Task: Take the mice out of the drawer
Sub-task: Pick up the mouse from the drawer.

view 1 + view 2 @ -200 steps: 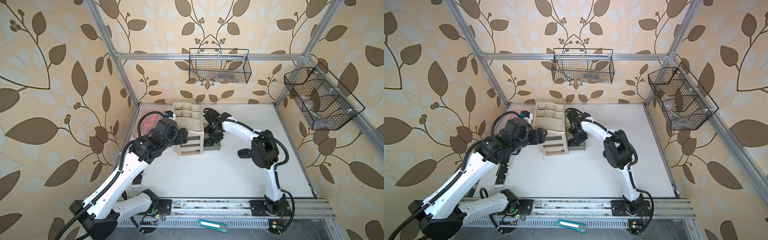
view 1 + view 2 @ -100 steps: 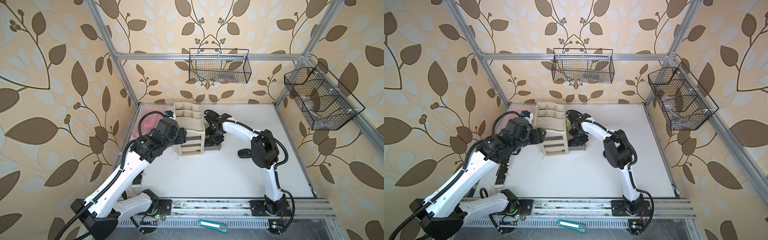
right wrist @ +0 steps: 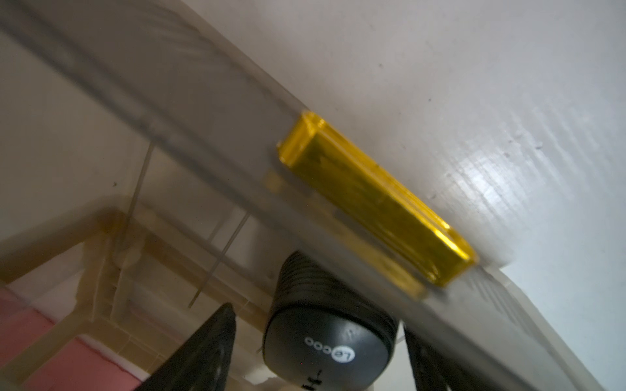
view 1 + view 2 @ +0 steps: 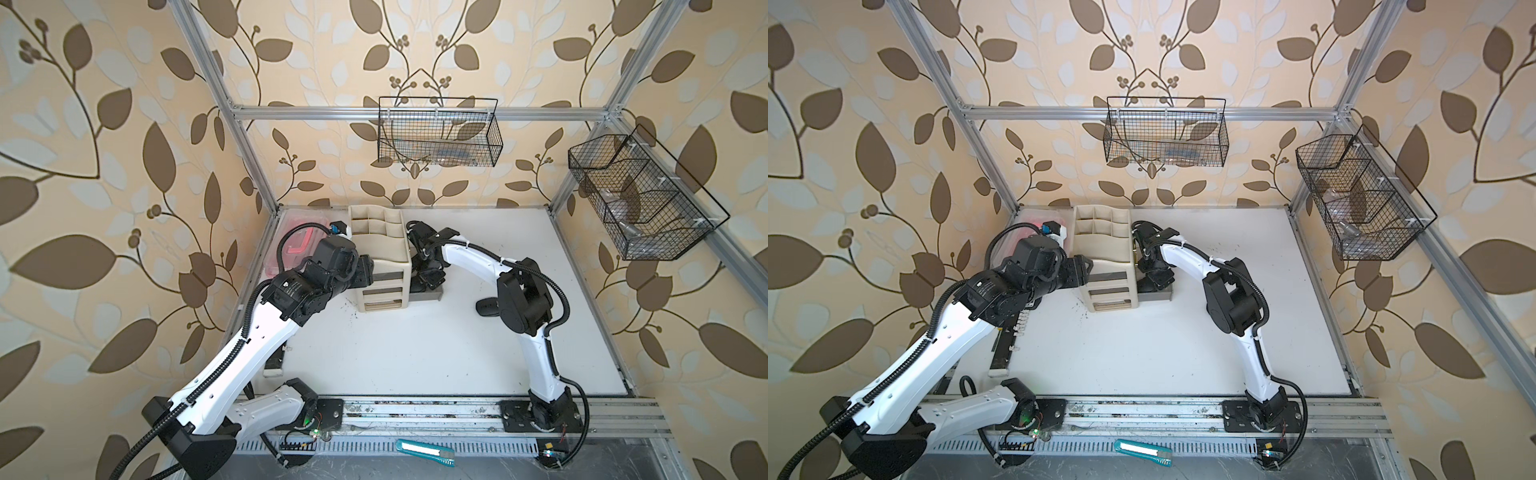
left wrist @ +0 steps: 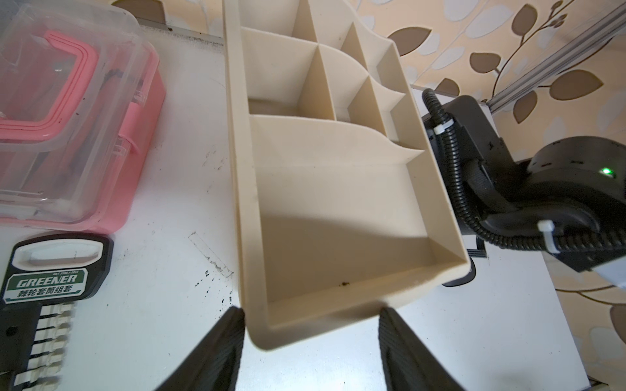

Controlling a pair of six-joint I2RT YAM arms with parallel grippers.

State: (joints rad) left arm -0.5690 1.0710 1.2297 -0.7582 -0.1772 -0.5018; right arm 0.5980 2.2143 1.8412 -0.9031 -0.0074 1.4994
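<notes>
Operator: Almost nothing is displaced since the earlier top views. Both arms are kept at the organizer (image 5: 241,189). The left gripper (image 5: 310,313) is seen with its jaws apart, astride the organizer's near corner.

Inspector: How is the mouse placed relative to the right gripper (image 3: 316,318)?

Operator: One black mouse (image 3: 327,352) is found in the drawer (image 4: 428,296), directly between that gripper's fingers. Its long axis is aligned with the gap, so its long sides are faced by the pads. The jaws are spread and a slit is left on one side, so no clamp is confirmed.

Inspector: Which arm is nearer?

Operator: The right one; the left is separated from it by the organizer. Closure, then a straight lift, is judged necessary. Another mouse (image 4: 487,308) is already laid on the surface (image 4: 415,353).
</notes>
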